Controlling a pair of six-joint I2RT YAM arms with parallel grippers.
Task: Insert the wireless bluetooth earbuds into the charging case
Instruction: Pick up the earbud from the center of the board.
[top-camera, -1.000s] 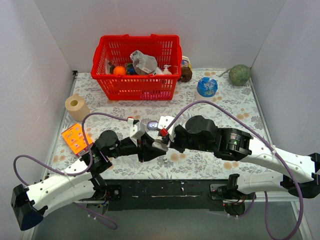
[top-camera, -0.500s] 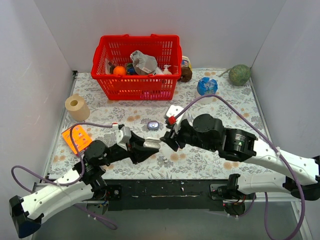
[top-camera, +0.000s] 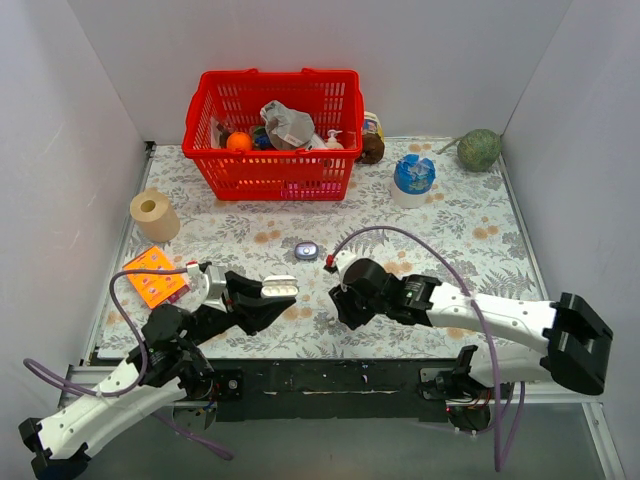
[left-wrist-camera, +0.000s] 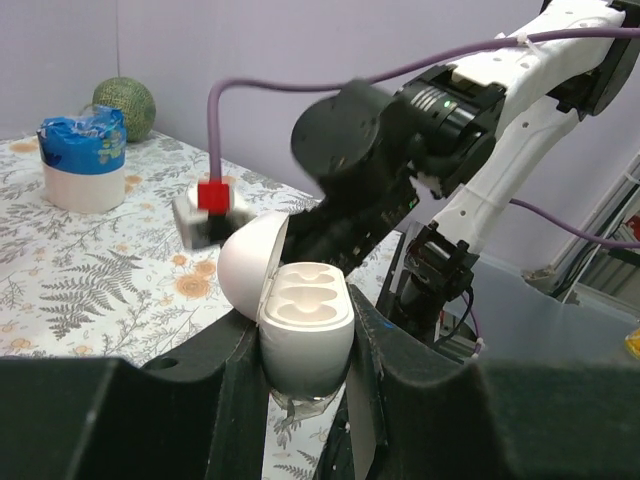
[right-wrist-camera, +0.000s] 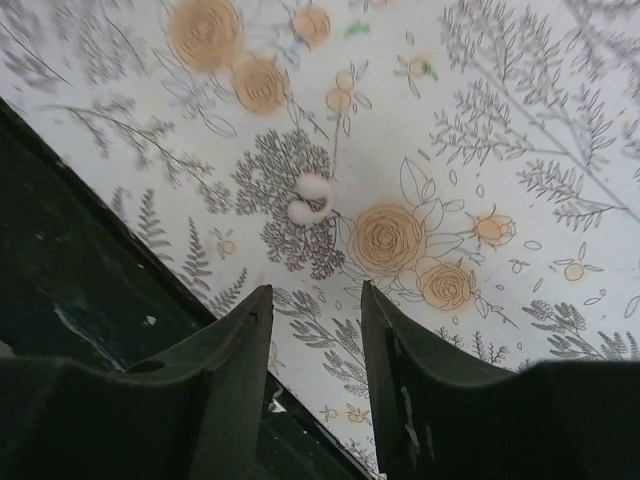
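Top view high behind the robot, left wrist level toward right arm (left-wrist-camera: 385, 135), also seen overhead, right wrist close above tablecloth (right-wrist-camera: 520, 120)

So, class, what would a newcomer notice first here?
The red basket, only partly filled, at the back of the flowered cloth. Nearer, the left pincer grips a white charging case, lid open, sockets empty; two small white earbuds lie on that cloth below the open right pincer.

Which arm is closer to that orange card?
Left. The left arm lies just beside the orange card; the right arm is well off to its right.
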